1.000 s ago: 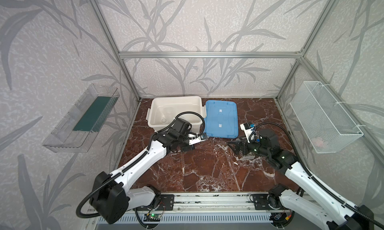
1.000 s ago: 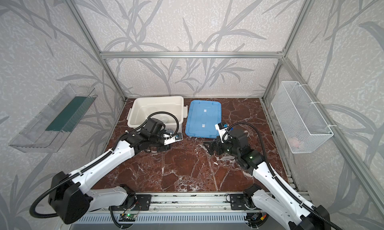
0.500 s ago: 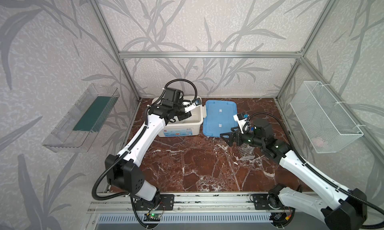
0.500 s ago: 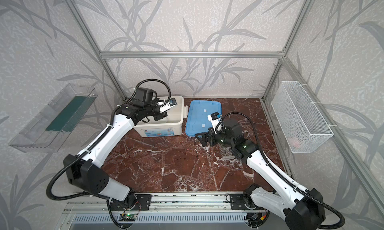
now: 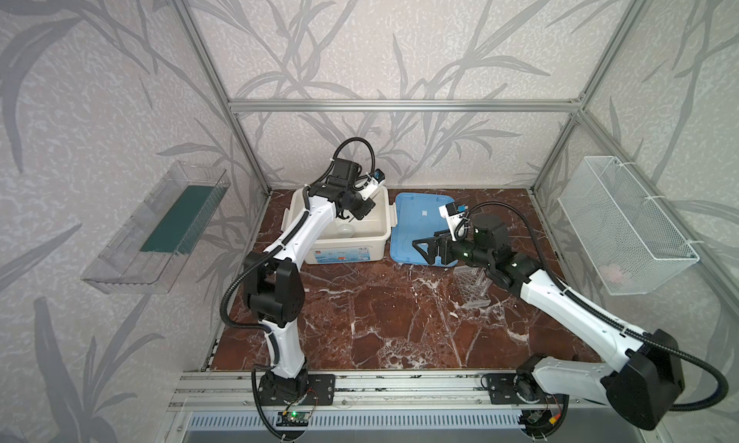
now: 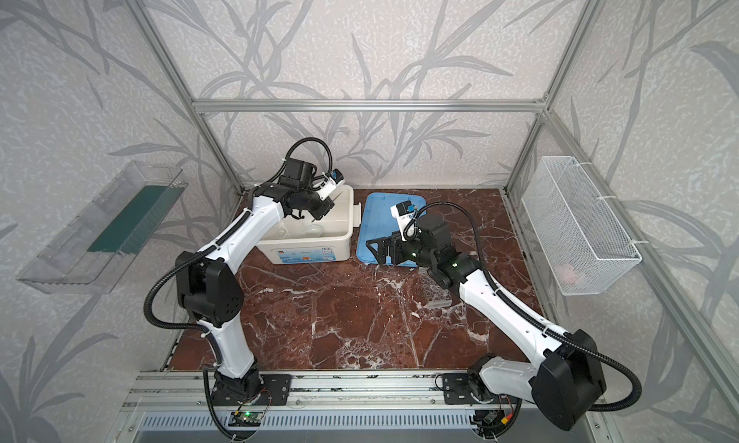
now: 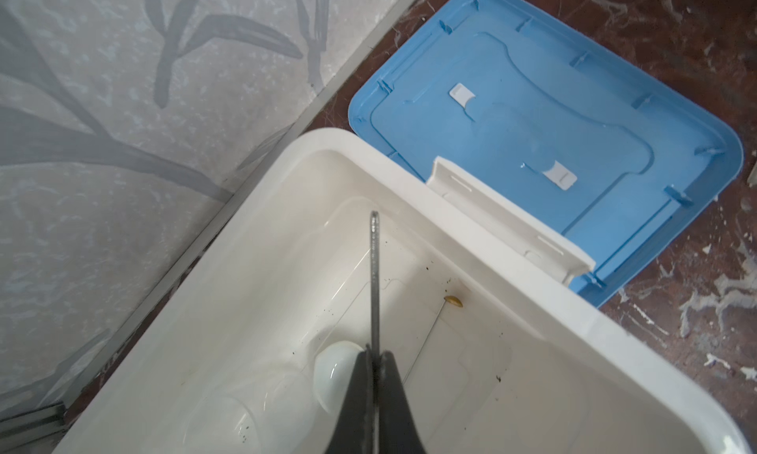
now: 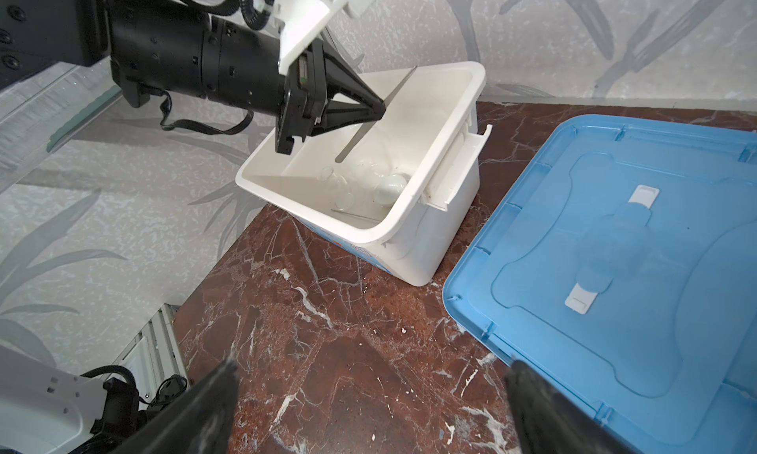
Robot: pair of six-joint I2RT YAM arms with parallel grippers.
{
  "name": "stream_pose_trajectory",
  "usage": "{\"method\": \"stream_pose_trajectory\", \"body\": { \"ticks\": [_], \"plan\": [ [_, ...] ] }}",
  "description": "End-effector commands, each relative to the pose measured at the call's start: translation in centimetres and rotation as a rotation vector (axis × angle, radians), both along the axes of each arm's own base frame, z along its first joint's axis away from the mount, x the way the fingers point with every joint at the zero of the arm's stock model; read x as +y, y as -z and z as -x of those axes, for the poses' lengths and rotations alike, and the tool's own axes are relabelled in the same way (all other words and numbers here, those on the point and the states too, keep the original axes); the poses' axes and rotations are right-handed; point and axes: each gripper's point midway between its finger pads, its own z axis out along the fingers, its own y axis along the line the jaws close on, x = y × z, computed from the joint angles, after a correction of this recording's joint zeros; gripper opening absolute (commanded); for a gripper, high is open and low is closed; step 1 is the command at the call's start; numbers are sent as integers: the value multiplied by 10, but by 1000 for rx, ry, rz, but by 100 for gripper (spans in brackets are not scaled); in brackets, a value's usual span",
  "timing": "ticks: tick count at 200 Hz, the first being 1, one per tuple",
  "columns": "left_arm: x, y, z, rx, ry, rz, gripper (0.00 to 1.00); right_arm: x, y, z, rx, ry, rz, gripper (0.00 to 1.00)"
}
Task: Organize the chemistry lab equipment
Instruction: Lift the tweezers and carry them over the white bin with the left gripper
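Clenching a thin grey metal rod point(image 7: 374, 275) in the left gripper point(image 8: 379, 109) above the white plastic bin point(image 8: 368, 234); holding the right gripper point(image 8: 370, 374) agape, empty.

You're working on a red-brown marble tabletop point(image 5: 380, 309); at its back stands the white bin point(image 5: 348, 254), the blue lid point(image 5: 416, 221) lies flat just beside it, and the clear holed rack point(image 5: 472, 288) sits near the lid's front corner
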Motion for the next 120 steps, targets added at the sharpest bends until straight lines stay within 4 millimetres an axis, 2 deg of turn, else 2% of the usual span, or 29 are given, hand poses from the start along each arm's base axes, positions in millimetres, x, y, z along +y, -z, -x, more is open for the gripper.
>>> {"method": "stream_pose_trajectory", "body": {
  "ticks": [1, 11, 29, 59, 85, 120],
  "plan": [
    [-6, 0, -5, 147, -207, 188, 0, 3, -17, -8, -42, 16, -36, 100],
    [-19, 4, -1, 193, -147, 229, 0, 3, -14, -8, -37, 21, -34, 100],
    [-31, 12, 1, 244, -177, 277, 0, 1, -12, -8, -36, 29, -32, 100],
    [-21, 26, -7, 297, -378, 348, 0, -2, -9, -6, -33, 37, -28, 99],
    [-32, 28, -14, 344, -479, 480, 0, -3, -7, -7, -27, 45, -28, 99],
    [-40, 47, -13, 381, -550, 416, 0, -2, -3, -8, -13, 56, -45, 99]
  ]
}}
